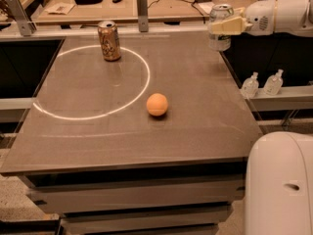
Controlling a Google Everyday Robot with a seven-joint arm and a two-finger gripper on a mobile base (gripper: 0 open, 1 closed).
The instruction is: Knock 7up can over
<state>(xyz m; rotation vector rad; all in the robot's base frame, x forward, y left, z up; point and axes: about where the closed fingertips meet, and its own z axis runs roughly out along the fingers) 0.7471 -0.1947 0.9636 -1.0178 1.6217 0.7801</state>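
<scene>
The 7up can [219, 41], pale silver with a silver top, is held upright above the far right corner of the dark table [98, 146]. My gripper [217, 27] reaches in from the right on a white arm [279, 14]. Its pale finger [228, 26] lies across the front of the can at mid height. The gripper looks shut on the can. The can's bottom is at the table's right edge; it does not touch the top.
A gold-brown can [109, 40] stands at the far left inside a white circle [142, 89]. An orange ball [157, 104] lies mid-table. Two small bottles [250, 84] stand on a ledge to the right. My white base [281, 180] fills the lower right.
</scene>
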